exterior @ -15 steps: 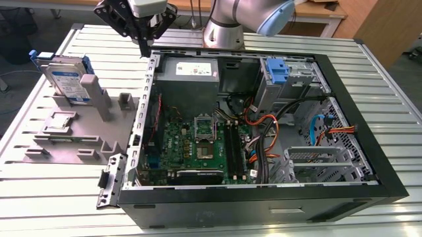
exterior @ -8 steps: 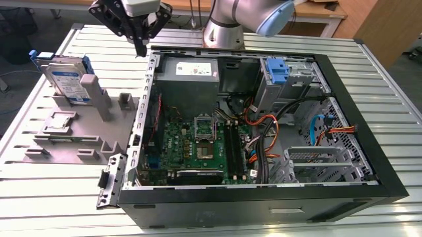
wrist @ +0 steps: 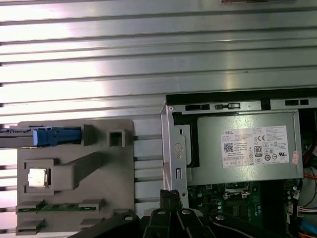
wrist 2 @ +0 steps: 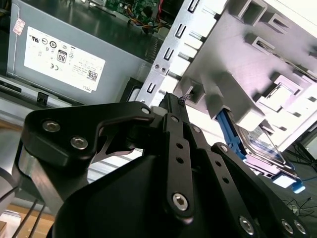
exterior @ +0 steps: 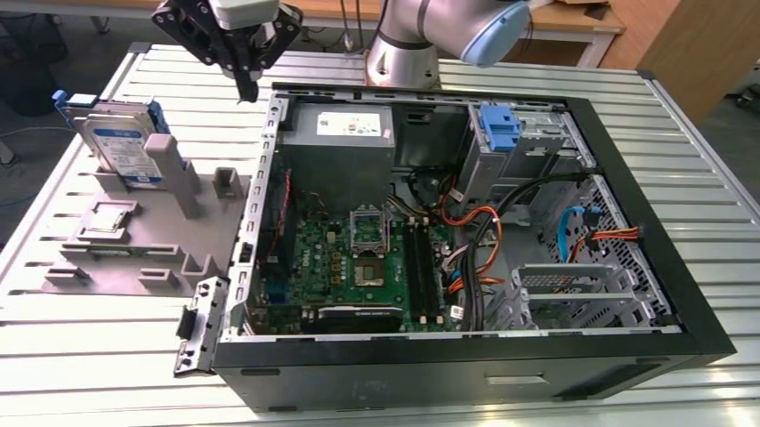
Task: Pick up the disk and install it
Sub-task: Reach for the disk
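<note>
Hovering in the upper left of the exterior view, the gripper (exterior: 246, 89) is seen with its fingers drawn together into one narrow tip. Nothing is held between them. The tip is placed just above the upper-left corner of the open computer case (exterior: 700, 342), close to the power supply (exterior: 338, 133).

And the disk (exterior: 125, 147) is found at the far left of the frame, not yet picked up. It is stood on edge in the grey fixture (exterior: 131, 267), leaning a little, framed by its blue bracket, with the label turned towards the camera. From the gripper it lies lower and to the left, apart, with bare slats of the table (exterior: 71, 356) between them.

In the first wrist view the disk (wrist: 49, 136) is shown edge-on as a thin strip, and its long edge is seen to run towards the case wall. The thin dimension is thus presented across that line. Any grasp is judged to depend on this leftward offset and on that edge direction.
</note>
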### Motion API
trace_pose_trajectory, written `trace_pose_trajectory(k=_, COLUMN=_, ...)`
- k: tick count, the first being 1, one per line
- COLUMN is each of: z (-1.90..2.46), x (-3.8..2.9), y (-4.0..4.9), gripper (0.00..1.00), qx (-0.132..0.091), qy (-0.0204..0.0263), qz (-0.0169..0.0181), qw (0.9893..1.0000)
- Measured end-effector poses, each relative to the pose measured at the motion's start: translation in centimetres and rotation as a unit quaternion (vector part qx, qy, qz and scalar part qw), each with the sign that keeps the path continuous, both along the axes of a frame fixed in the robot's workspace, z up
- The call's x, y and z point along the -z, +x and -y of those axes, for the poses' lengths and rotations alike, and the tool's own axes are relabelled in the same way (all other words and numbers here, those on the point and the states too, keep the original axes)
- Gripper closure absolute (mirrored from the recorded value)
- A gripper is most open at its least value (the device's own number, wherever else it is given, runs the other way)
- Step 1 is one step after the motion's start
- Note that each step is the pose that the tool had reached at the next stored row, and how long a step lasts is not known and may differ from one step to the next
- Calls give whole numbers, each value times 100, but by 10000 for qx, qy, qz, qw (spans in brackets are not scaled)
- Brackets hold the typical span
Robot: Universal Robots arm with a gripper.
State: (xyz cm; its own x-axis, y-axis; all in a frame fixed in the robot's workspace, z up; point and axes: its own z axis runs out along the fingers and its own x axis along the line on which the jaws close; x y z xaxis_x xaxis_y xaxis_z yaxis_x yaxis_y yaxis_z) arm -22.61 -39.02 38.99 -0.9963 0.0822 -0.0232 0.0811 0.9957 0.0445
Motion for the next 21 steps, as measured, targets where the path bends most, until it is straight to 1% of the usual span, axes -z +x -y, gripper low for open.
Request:
trace_pose_trajectory(k=13, z=-1, x=4, y=-52, gripper=90, qx=0, qy=0, qz=-10, qw=10000)
trace_pose_trajectory(k=21, z=-10, x=7, y=-88, gripper=90, qx=0, qy=0, qz=-11, qw=10000)
